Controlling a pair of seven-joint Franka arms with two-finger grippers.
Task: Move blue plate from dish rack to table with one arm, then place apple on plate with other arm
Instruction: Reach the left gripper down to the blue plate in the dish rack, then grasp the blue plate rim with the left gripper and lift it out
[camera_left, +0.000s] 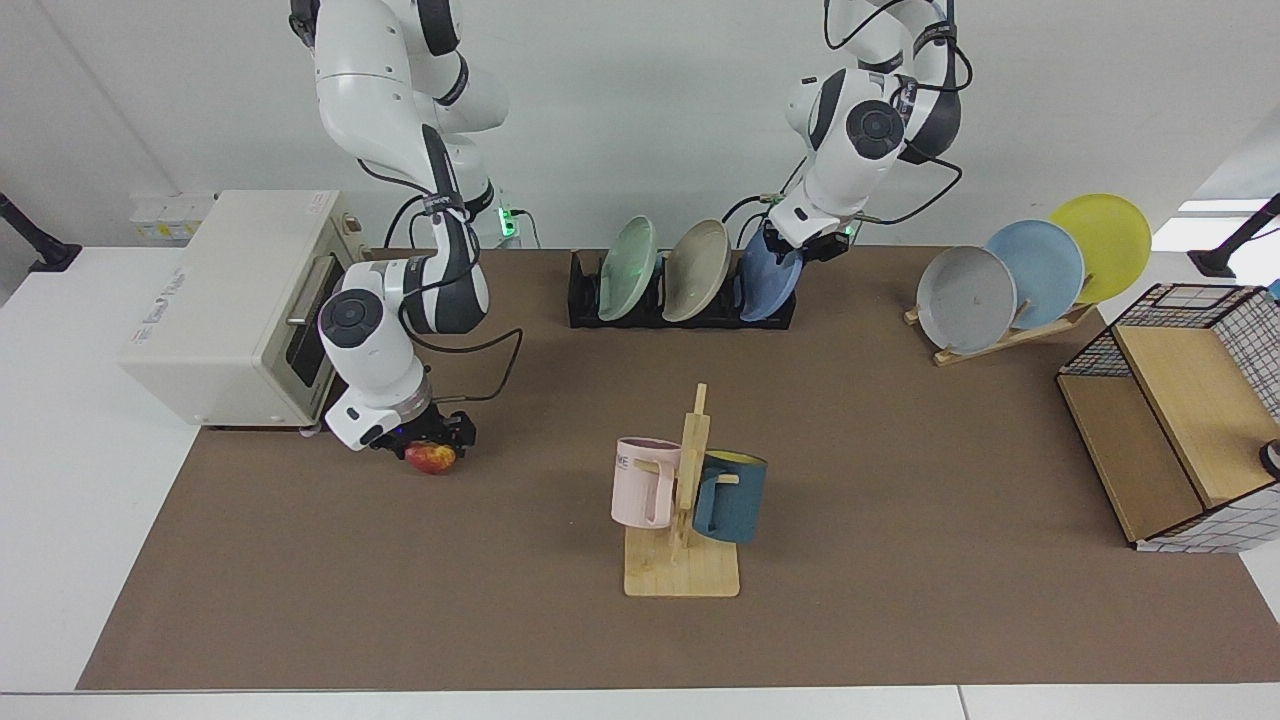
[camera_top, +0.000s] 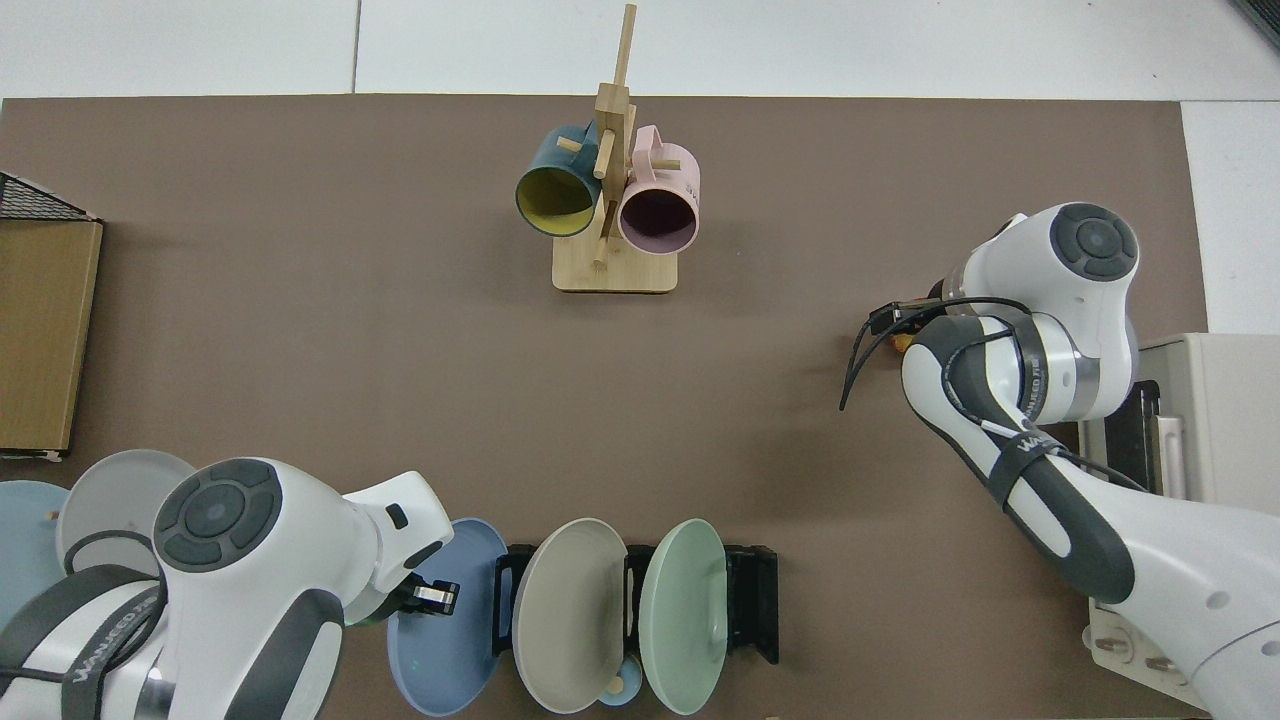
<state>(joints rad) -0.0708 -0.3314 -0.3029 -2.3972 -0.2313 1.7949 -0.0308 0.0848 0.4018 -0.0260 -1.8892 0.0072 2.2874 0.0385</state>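
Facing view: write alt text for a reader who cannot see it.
The left gripper is at the top rim of the blue plate, which stands in the dish rack beside a beige and a green plate. The right gripper sits over the apple on the table, near a white oven.

A wooden mug stand (camera_left: 682, 560) sits mid-table with a pink mug (camera_left: 642, 482) and a dark teal mug (camera_left: 731, 497) hung on it. A cream toaster oven (camera_left: 220, 305) stands at one end, a wire-and-wood shelf (camera_left: 1180, 420) at the other. A slanted wooden stand (camera_left: 1010, 338) holds grey (camera_left: 965, 298), pale blue (camera_left: 1035, 272) and yellow (camera_left: 1102, 245) plates.
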